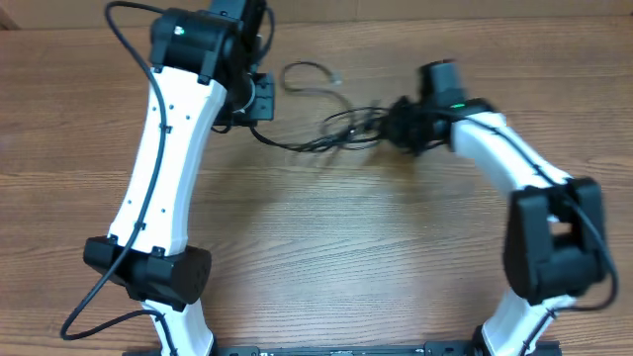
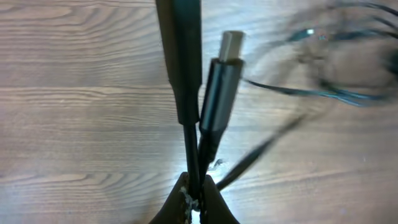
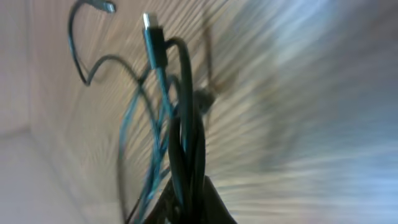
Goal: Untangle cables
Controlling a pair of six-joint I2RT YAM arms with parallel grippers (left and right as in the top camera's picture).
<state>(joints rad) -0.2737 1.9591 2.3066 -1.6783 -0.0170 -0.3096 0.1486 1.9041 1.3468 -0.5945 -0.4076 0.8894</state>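
Overhead: brown wood-grain counter (image 1: 326,247). Thin black flexible cables (image 1: 341,131) lie in a loose tangle toward 12 o'clock of the counter, between the two arms.

Left gripper (image 1: 259,101) sits at 9 o'clock of the tangle. In its wrist view the fingers are pressed together on a black cord. A dark cylindrical plug with a pale metal tip (image 2: 222,81) stands just beside that cord, pointing to 12 o'clock.

Right gripper (image 1: 404,125) sits at 3 o'clock of the tangle, clamped on several cable strands. Its wrist view is blurred.

One curled strand (image 1: 312,77) lies at 11 o'clock of the tangle, flat on the counter.
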